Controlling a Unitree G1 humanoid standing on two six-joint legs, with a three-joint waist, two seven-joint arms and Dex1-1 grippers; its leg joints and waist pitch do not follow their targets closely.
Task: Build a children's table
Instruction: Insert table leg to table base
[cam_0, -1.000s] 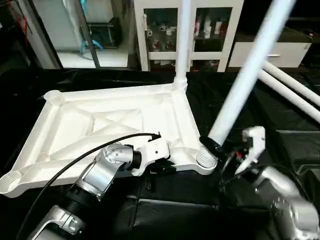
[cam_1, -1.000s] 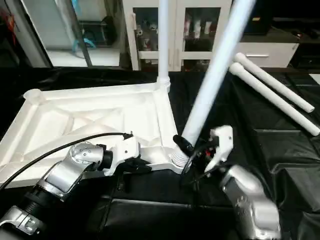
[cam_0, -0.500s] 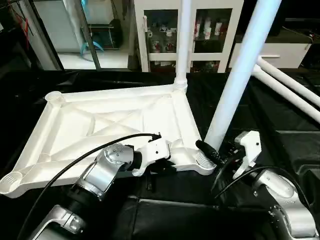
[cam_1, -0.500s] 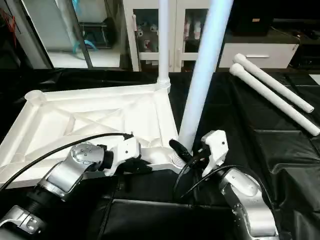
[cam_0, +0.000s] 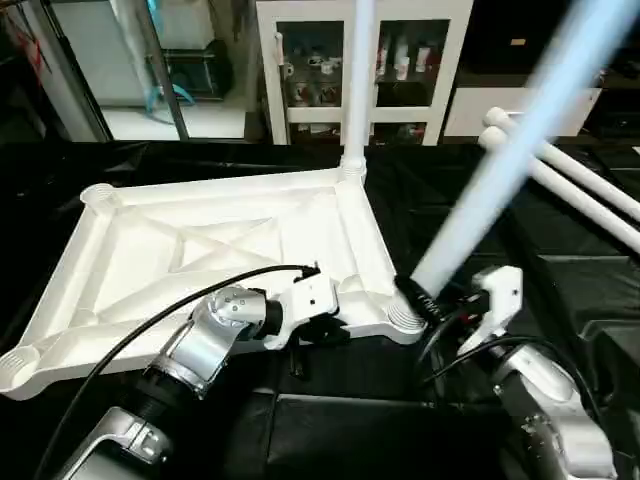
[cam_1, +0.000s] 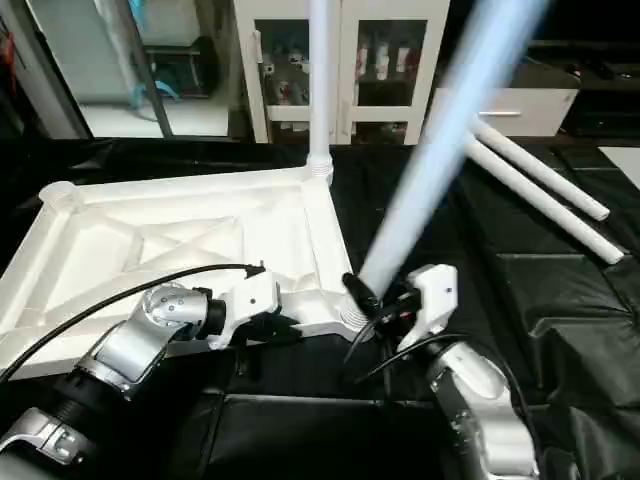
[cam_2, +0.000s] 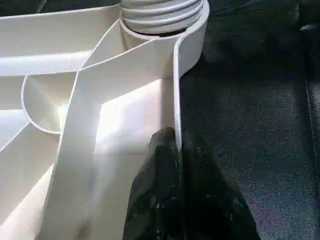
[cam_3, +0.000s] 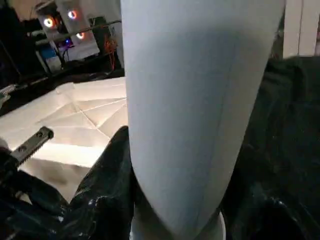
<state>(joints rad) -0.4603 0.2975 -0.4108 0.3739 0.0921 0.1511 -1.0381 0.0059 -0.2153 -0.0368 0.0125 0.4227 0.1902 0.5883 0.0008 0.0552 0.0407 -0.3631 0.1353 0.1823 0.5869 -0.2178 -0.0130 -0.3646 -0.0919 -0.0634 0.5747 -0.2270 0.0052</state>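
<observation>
While the left hand (cam_2: 177, 165) pinches the tabletop (cam_0: 200, 250) rim, the right hand (cam_0: 428, 303) grips a tilted leg (cam_0: 500, 170)

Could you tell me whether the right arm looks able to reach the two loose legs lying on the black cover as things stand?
Probably not yet. The right gripper is shut on the tilted leg at the tabletop corner socket, so it is occupied. The two loose legs lie further off on its side, with nothing across the way.

- We seem to be in a home living room: a white glass-fronted cabinet (cam_0: 345, 70) holding small bottles stands at upper centre.
- We see a large black-covered work table (cam_0: 300, 400) filling the lower frame.
</observation>
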